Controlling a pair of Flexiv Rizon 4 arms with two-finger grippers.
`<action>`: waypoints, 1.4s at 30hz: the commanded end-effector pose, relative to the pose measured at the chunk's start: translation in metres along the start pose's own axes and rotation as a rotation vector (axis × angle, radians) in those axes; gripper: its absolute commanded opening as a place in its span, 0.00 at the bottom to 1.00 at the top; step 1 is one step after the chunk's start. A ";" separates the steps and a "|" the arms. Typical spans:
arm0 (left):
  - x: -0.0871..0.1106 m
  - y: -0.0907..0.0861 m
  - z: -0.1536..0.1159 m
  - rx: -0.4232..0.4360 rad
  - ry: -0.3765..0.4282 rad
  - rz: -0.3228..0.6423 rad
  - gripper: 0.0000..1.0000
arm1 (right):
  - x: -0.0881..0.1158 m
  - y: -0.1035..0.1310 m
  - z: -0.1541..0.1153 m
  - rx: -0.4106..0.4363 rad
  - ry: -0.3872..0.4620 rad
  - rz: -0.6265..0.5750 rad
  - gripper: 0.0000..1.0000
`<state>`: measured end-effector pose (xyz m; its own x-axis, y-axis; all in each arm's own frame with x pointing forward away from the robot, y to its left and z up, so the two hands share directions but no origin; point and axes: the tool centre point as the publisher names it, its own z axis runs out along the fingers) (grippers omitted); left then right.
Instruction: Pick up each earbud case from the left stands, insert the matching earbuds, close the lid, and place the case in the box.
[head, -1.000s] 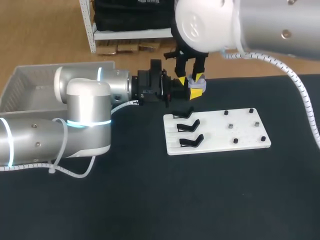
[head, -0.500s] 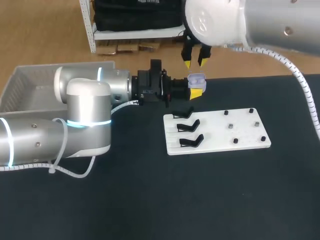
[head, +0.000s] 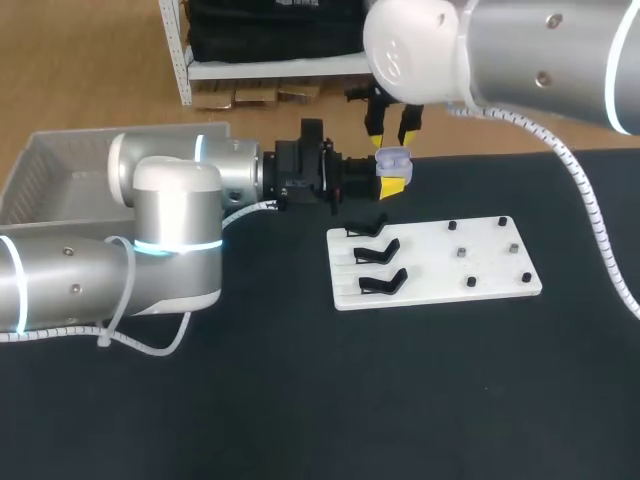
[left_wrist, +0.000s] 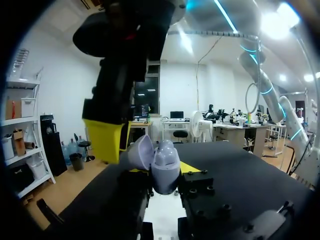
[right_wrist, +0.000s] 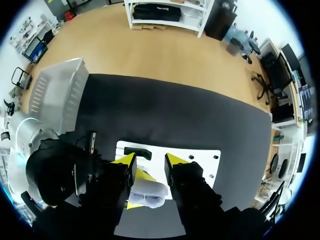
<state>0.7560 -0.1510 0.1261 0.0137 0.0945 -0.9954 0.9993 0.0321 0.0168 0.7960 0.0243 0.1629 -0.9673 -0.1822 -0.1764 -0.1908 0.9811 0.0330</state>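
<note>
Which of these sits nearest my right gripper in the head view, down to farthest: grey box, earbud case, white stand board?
From the right gripper:
1. earbud case, directly under its fingers.
2. white stand board, farther out, toward the camera.
3. grey box, far off on the left side.

Left arm (head: 170, 215) lay level, coming in from the left, left gripper (head: 390, 172) clamped on earbud case (head: 393, 157). Right arm (head: 520, 50) came in from the right, right gripper (head: 390, 128) pointing down just above, fingers parted.
</note>
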 end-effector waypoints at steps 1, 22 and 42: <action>0.000 0.001 0.000 0.003 0.002 -0.002 0.00 | 0.014 0.001 -0.004 0.002 -0.011 0.004 0.35; 0.000 0.001 0.000 0.003 0.002 -0.002 0.00 | 0.036 -0.014 -0.039 -0.010 -0.136 0.105 0.36; -0.035 0.007 -0.079 0.005 -0.040 0.069 0.00 | 0.101 -0.081 -0.073 -0.072 -0.318 0.253 0.81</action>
<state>0.7670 -0.1072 0.1598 0.0775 0.0546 -0.9955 0.9968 0.0150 0.0784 0.7181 -0.0693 0.2159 -0.9744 0.0707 -0.2134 0.0384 0.9877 0.1517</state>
